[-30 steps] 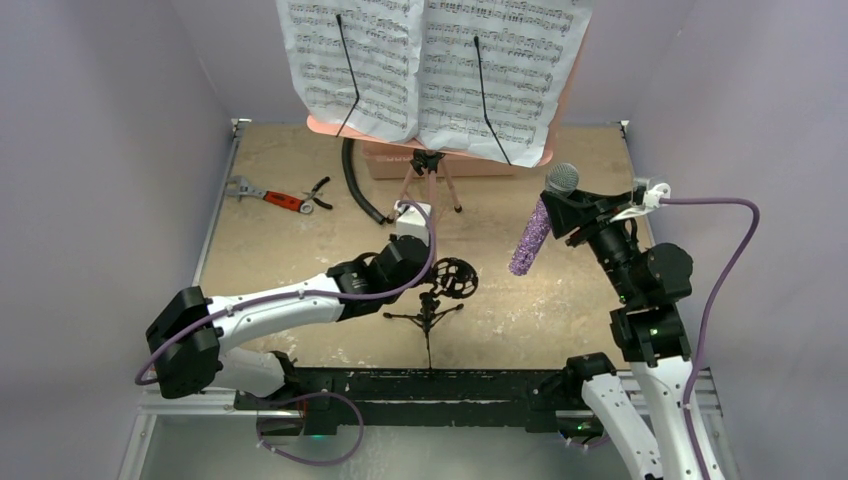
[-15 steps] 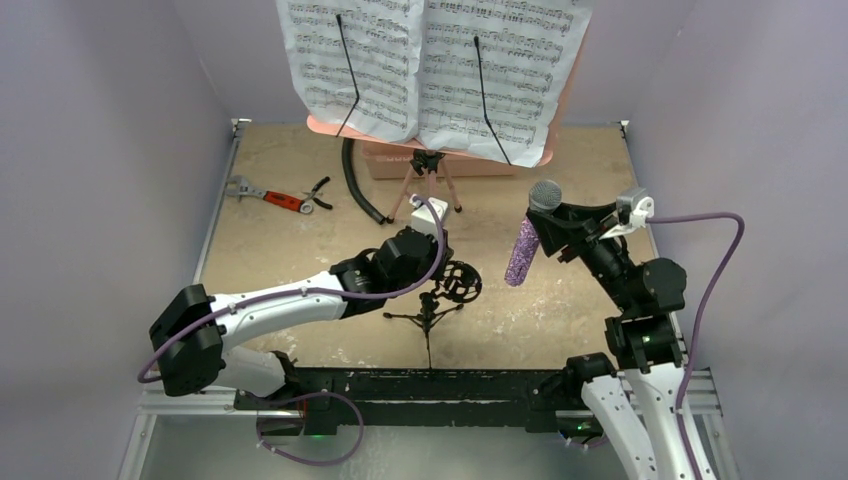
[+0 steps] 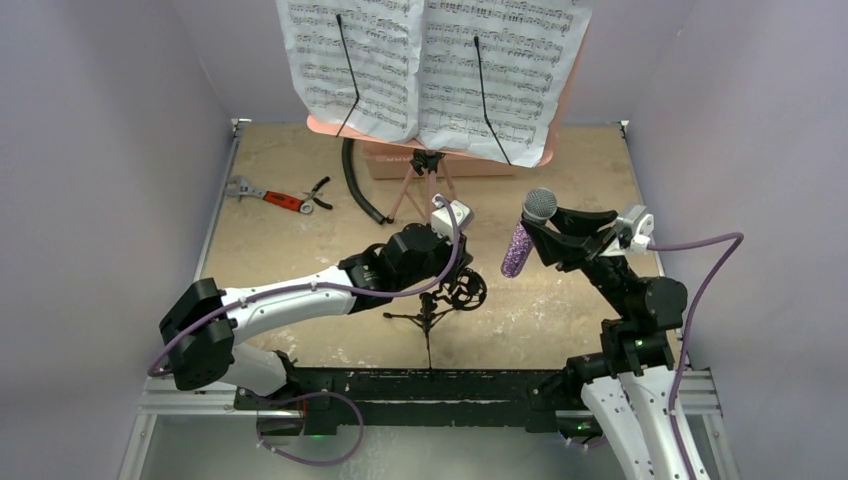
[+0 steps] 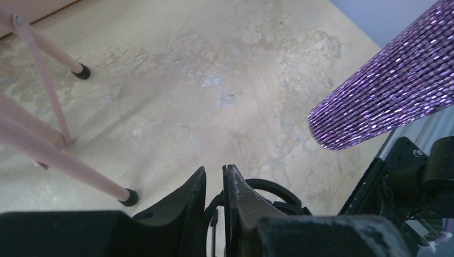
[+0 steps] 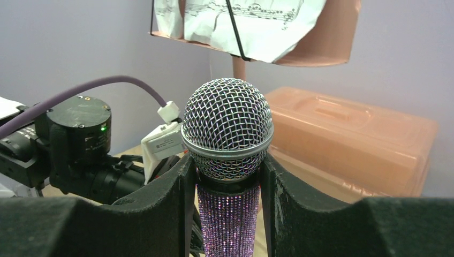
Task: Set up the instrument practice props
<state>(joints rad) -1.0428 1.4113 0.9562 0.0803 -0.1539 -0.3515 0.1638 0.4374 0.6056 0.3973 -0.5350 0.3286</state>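
The pink music stand (image 3: 428,188) stands at the back on its tripod legs (image 4: 48,155), with white sheet-music pages (image 3: 430,70) on its tray. A small black mic stand (image 3: 430,318) stands at the front centre. My left gripper (image 3: 447,278) is shut on its ring clip (image 4: 270,187), whose thin black ring passes between the nearly closed jaws of the left gripper (image 4: 214,179). My right gripper (image 3: 528,232) is shut on the purple glittery microphone (image 3: 517,250), just below its grey head (image 5: 227,126). The microphone hangs upright in the air just right of the clip, and its tail (image 4: 385,91) shows in the left wrist view.
A red-handled wrench (image 3: 262,195) and pliers (image 3: 318,195) lie at the back left, beside a curved black hose (image 3: 358,185). A pink translucent box (image 5: 353,139) sits behind the music stand legs. Purple walls close in on three sides.
My right arm has carried the microphone left and down toward the mic stand's clip. My left gripper has shifted slightly right, still on the ring clip.
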